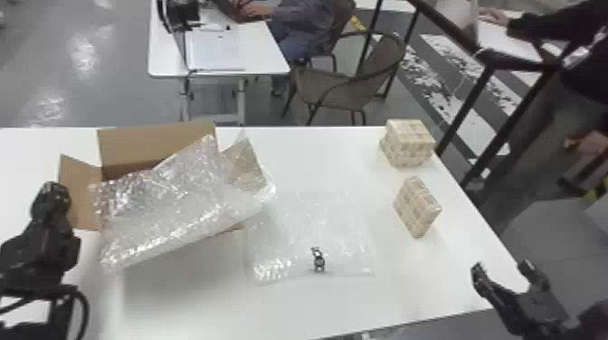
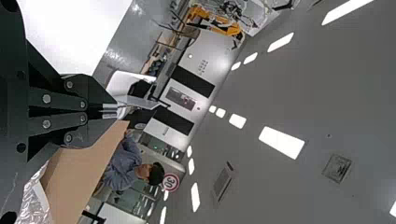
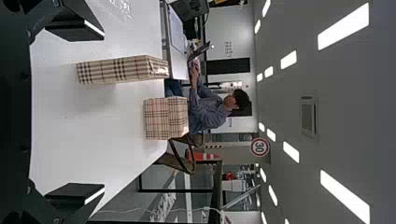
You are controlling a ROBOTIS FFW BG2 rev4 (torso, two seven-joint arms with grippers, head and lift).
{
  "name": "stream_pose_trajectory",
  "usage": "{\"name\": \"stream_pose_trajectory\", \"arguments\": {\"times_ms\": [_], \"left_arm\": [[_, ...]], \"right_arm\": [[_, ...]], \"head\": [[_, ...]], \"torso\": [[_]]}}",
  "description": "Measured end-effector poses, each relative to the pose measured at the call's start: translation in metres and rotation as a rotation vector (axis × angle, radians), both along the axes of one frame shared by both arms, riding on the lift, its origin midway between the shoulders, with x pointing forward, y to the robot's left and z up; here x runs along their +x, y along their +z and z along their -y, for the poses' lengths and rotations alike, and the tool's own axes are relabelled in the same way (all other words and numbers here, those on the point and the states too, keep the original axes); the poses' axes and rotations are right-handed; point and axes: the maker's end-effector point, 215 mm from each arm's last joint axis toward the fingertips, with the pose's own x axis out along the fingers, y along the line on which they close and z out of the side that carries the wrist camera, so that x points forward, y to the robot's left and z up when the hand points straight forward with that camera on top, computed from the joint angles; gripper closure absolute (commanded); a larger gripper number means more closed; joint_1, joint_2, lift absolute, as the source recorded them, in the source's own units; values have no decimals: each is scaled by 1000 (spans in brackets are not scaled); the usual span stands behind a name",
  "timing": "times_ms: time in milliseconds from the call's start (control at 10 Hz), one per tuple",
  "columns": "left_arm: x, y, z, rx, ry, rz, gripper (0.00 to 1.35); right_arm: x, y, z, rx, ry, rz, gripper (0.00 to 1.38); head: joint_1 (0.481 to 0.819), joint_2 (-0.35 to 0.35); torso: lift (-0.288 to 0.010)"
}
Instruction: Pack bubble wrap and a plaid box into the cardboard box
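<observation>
Cardboard box (image 1: 154, 147), bubble wrap (image 1: 167, 208) hiding front

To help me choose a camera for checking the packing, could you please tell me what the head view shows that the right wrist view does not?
Head view: the cardboard box, the bubble wrap across it, and the left gripper.
Right wrist view: an orange cone and a round sign.
Both: the near plaid box, far plaid box, right gripper and table.
</observation>
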Motion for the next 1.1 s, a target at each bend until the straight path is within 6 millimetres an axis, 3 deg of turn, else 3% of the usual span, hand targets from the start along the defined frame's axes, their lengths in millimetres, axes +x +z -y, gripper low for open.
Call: {"name": "stream_pose_trajectory", "arguments": {"times_ms": [400,900,1100], "left_arm": [[0,-1,1,-6,-1,0,1204],[0,-1,2,-14,-6,1,1204],[0,-1,2,-17,-5,1,1204]], "right_arm": [[37,-32,-12,75,9,-46,147],[111,-25,-62,108,149,-78,147],[130,-29,-72,106,180,-105,147]], "head": [[695,-190],[695,-126],[695,-108]], "torso": [[-110],[-110],[-110]]}}
